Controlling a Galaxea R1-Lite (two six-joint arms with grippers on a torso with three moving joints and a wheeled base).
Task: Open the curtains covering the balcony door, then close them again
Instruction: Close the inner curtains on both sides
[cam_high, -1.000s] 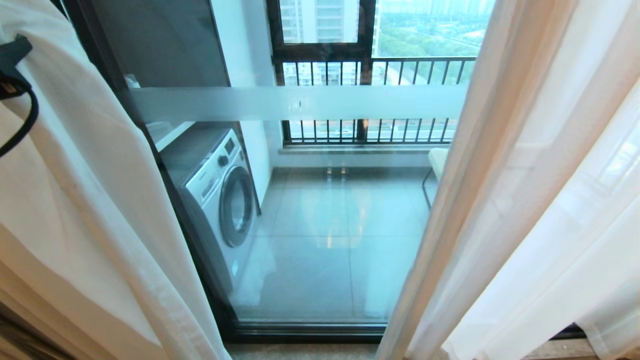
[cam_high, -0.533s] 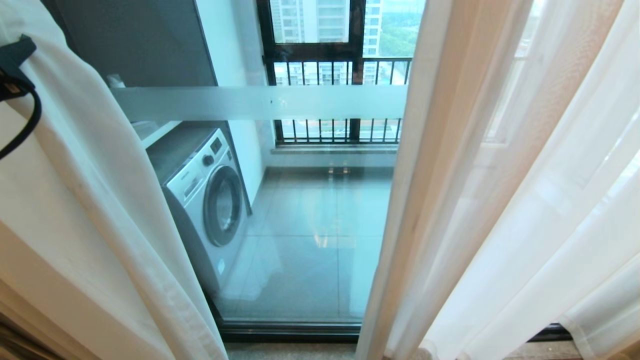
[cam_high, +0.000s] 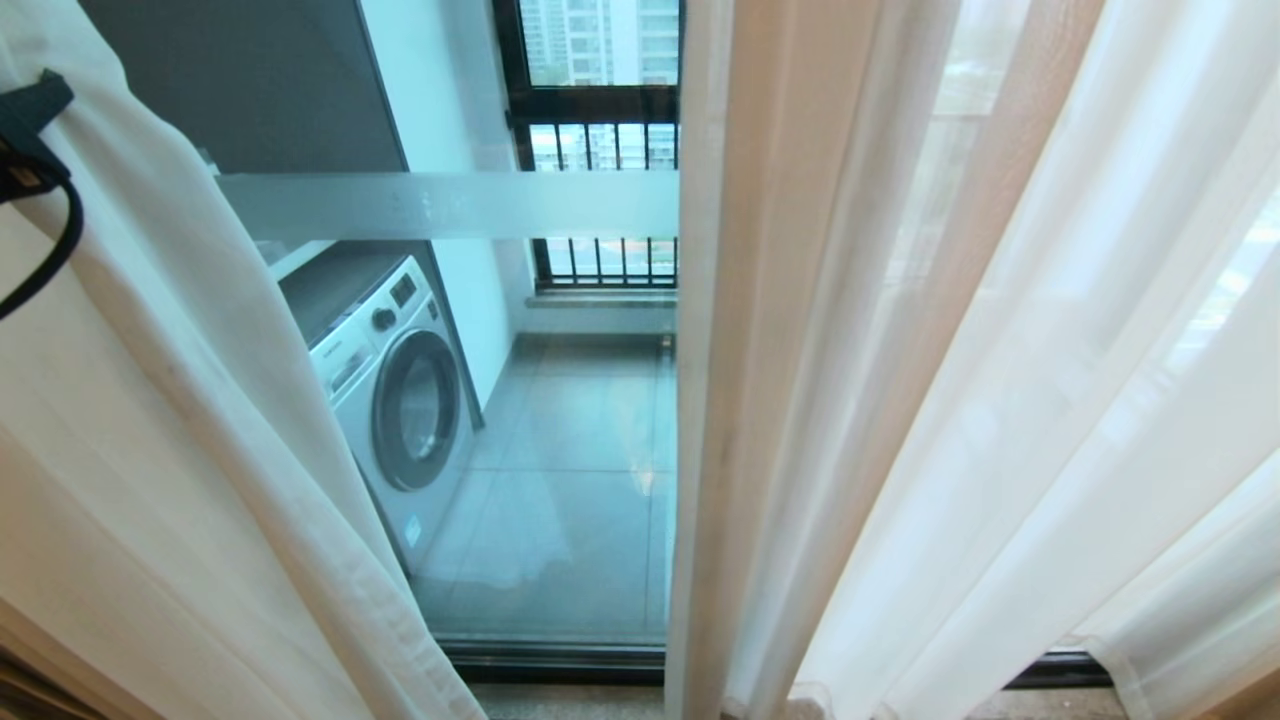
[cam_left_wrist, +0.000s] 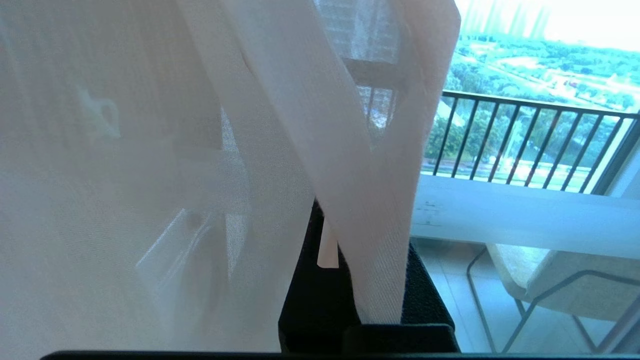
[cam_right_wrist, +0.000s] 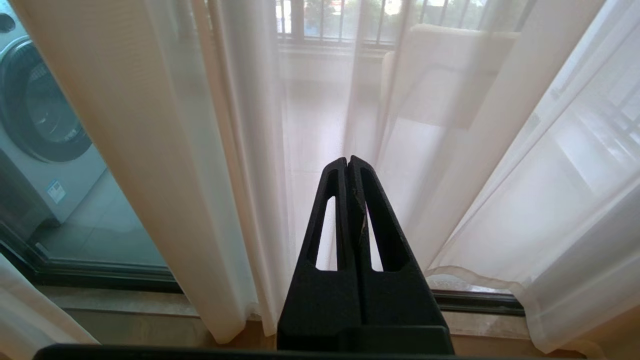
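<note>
Two curtains (cam_high: 900, 400) are hanging in front of the balcony door (cam_high: 560, 420), one panel on the left, one on the right, with a gap of bare glass showing between them. Left gripper (cam_left_wrist: 350, 280) is clamping its fingers on the hemmed edge of a curtain panel; the fabric strip is running down between the black fingers (cam_left_wrist: 420, 295) and draping over most of the wrist view. In the head view only a bit of the left gripper and its cable (cam_high: 40, 180) is showing at the left edge, against the left panel. Right gripper (cam_right_wrist: 348, 165) is pointing at the right panel low down near the sill, fingers (cam_right_wrist: 325, 225) pressed together tip to tip and holding nothing; curtain folds are hanging just beyond the tips, and whether they are touching cannot be told.

Inner edge of the right panel is hanging straight down about mid-frame, crossing the frosted stripe (cam_high: 450, 205). Left panel's edge is slanting from top left down to the door's bottom frame (cam_high: 550, 660). Behind the glass a washing machine (cam_high: 400, 400) is standing on the left of the balcony floor (cam_high: 580, 480), a railing (cam_high: 600, 260) is running at the back, and a chair (cam_left_wrist: 550, 275) is sitting on the balcony near it.
</note>
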